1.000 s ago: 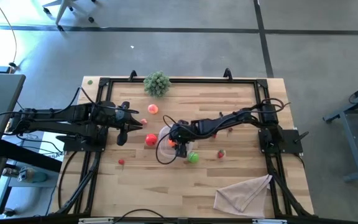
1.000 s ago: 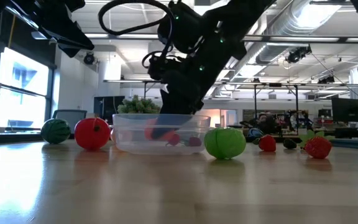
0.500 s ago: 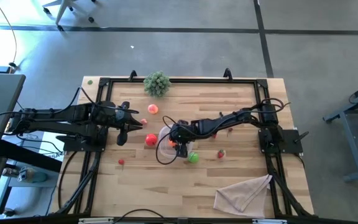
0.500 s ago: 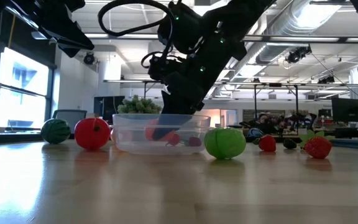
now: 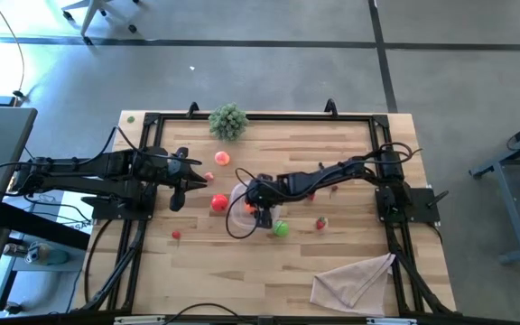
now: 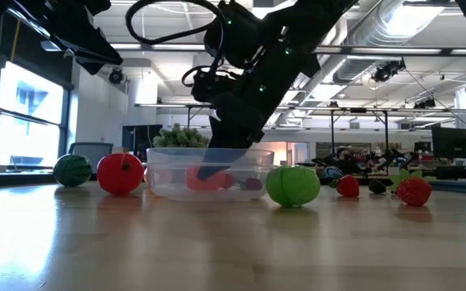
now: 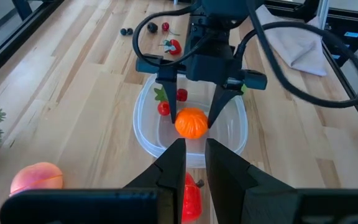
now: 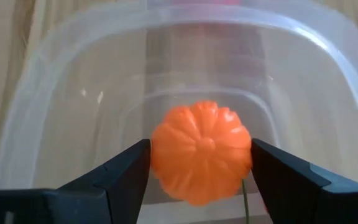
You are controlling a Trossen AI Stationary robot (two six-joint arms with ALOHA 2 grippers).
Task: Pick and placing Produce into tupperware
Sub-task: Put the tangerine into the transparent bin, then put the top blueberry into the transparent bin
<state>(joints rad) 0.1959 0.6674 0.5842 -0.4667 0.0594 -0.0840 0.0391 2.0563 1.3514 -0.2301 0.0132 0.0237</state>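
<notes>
The clear tupperware (image 5: 239, 194) (image 7: 143, 134) sits mid-table. My right gripper (image 5: 258, 209) (image 8: 201, 163) reaches down into it, open around an orange pumpkin-shaped fruit (image 8: 201, 152) (image 7: 191, 122). Two small red berries (image 7: 163, 107) lie on the tupperware's floor. My left gripper (image 5: 197, 181) (image 7: 196, 155) hovers to the left of the tupperware with its fingers almost together, holding nothing. A red round fruit (image 5: 218, 203) rests on the table just left of the tupperware. A green ball (image 5: 281, 228) (image 6: 292, 185) rests on its near right side. My right gripper's two fingers stand open on the orange fruit's two opposite sides (image 8: 157, 155). The fingers point down from above into the tupperware. Whether the fruit is clear of the tupperware's floor or rests on it, I cannot tell.
A peach (image 5: 221, 158) (image 7: 36, 178) lies behind the tupperware, a strawberry (image 5: 320, 223) to its right, a small red fruit (image 5: 176, 236) toward the near left. The plant sprig (image 5: 228, 120) stands at the far edge. A beige cloth (image 5: 355, 280) lies near right.
In the low view the orange fruit shows a little lower inside the tupperware than a second ago. My right gripper stays over the same spot.
</notes>
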